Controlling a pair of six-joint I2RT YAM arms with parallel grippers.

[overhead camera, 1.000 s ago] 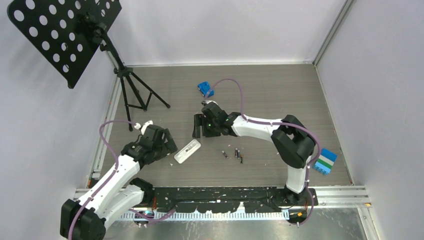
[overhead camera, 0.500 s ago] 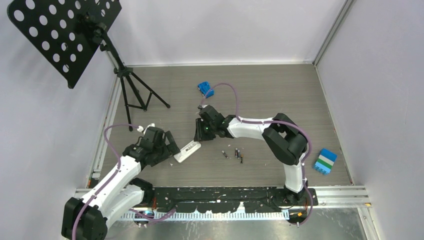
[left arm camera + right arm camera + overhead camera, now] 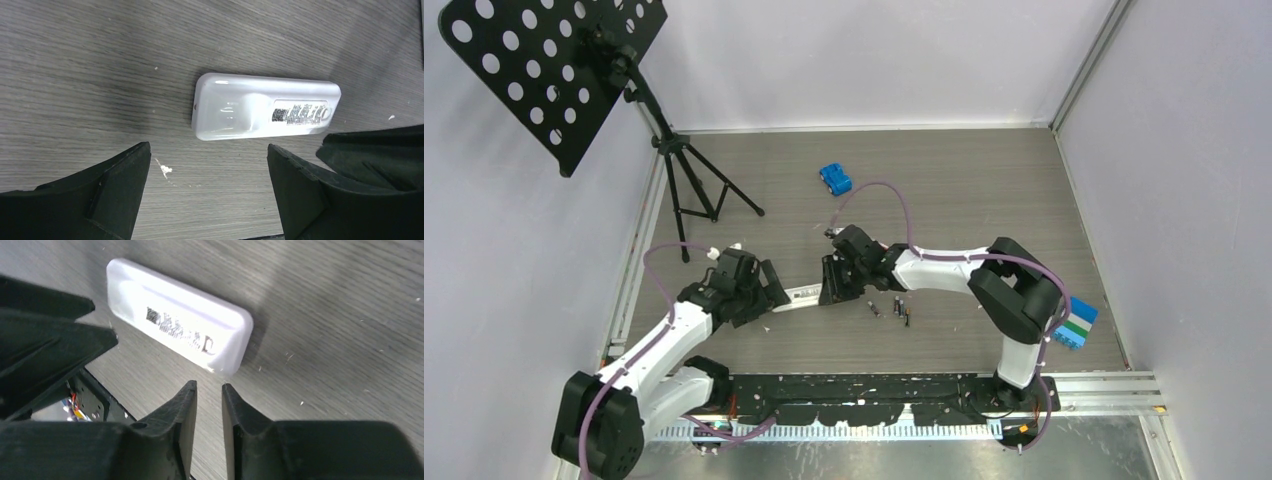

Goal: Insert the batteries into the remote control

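The white remote (image 3: 801, 295) lies label side up on the table between my two grippers. It shows in the left wrist view (image 3: 265, 106) and in the right wrist view (image 3: 177, 322). My left gripper (image 3: 771, 290) is open and empty, its jaws wide apart just short of the remote's left end (image 3: 207, 150). My right gripper (image 3: 828, 289) is shut and empty, with only a thin gap, its tips at the remote's right end (image 3: 209, 386). Several small dark batteries (image 3: 890, 306) lie loose on the table right of the right gripper.
A blue toy car (image 3: 835, 179) sits further back. A black music stand (image 3: 554, 60) on a tripod (image 3: 694, 185) stands at the back left. A blue, green and white block stack (image 3: 1075, 322) lies by the right wall. The black base rail (image 3: 874, 395) runs along the near edge.
My right gripper has come forward and down to the remote's right end. My left gripper has stayed near its left end. The remote has turned to lie more level.
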